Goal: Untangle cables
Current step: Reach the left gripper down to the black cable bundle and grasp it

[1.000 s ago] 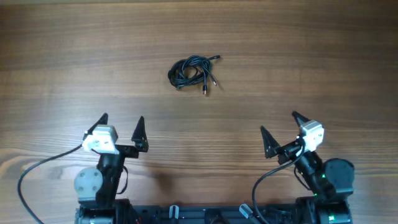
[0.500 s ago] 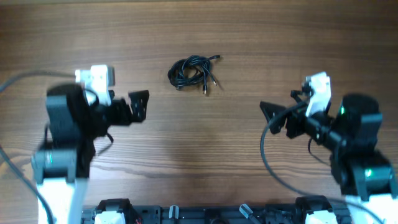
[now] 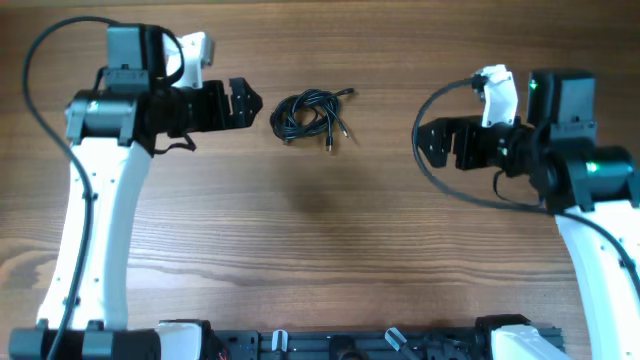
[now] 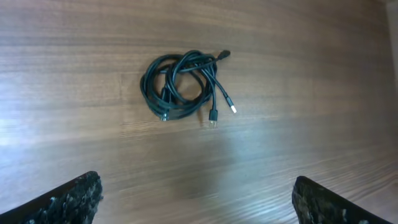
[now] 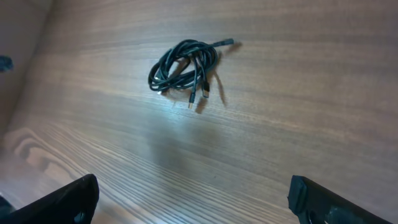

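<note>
Left gripper: you're holding it just to the left of the cables, with the jaws standing wide apart and gripping nothing.
Right gripper: you're holding this one to the right of the cables, farther off than the left, and its jaws are also gaping wide around nothing.
Left fingers: in the left wrist view they're sitting in the two bottom corners, and the cables are lying well ahead, between them.
Right fingers: they're framing the right wrist view the same way, well short of the cables.
Table: bare wood grain is stretching from both pairs of fingertips up to the cables.
Cables: they're lying on the table in one loose coil of overlapping black loops, and neither gripper is touching them.
Plug ends: two short tails are trailing out of the coil's nearer right side.
Far plug: one more end is poking out at the coil's far right edge.
</note>
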You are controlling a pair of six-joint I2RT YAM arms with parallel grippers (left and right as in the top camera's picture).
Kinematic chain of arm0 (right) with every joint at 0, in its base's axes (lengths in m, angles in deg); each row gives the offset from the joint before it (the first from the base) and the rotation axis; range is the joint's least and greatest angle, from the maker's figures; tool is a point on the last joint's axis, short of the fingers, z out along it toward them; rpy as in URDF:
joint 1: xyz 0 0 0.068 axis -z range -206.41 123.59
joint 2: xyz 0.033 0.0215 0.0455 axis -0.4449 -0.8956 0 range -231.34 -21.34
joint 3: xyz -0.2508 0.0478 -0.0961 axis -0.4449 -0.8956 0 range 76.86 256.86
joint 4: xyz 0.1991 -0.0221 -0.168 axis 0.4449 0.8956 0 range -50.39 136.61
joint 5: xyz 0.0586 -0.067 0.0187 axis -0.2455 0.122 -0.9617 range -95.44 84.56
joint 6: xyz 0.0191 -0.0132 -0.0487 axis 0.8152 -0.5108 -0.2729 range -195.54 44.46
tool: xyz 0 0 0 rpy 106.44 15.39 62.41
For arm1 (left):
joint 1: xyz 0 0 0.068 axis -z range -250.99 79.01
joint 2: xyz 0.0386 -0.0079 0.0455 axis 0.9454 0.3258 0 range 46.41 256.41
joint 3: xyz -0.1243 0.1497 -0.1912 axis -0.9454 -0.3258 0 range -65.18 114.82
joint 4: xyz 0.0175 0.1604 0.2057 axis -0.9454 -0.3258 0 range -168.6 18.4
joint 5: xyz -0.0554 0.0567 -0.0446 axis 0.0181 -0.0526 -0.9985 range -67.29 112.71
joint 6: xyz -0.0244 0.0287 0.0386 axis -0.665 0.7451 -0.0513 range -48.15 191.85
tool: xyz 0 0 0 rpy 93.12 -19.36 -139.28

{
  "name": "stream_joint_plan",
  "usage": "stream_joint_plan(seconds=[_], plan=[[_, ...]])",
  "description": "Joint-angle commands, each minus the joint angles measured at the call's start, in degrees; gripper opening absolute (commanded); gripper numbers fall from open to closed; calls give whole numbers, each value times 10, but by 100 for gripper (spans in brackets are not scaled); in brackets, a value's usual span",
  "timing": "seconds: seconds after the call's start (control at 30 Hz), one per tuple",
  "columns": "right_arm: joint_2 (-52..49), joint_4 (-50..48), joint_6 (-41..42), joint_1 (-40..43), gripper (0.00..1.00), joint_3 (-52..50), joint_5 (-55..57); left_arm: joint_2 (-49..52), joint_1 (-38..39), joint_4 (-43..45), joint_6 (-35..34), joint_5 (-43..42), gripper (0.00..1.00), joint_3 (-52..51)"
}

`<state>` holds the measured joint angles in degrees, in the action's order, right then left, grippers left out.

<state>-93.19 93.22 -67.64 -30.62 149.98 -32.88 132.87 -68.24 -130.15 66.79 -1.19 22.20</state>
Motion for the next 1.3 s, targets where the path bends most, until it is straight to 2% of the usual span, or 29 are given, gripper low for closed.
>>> stream_joint_plan(seconds=[0.0,0.13,0.2,0.3,0.37,0.47,0.5,0.63,0.93,1.27], plan=[[-19,-11,67,-2,100,13,-10,24,3,14,-10,-11,100,11],[-25,-17,68,-2,100,13,-7,83,5,27,-118,5,100,10],[-26,-21,67,-2,100,13,-7,116,8,30,-176,27,91,10],[-27,-24,68,-2,100,13,-7,166,23,44,-242,71,73,10],[-27,-24,73,-2,100,13,-5,194,36,55,-287,105,70,10],[-28,-24,73,-2,100,13,-5,228,54,83,-329,113,65,10],[-29,-24,73,-2,100,13,-5,243,63,101,-348,114,58,10],[-30,-24,73,-2,100,13,-5,275,79,148,-403,114,46,10],[-30,-22,73,-2,100,13,-3,315,92,176,-465,118,49,7],[-37,-21,73,-2,100,13,8,349,102,165,-480,113,45,6]])
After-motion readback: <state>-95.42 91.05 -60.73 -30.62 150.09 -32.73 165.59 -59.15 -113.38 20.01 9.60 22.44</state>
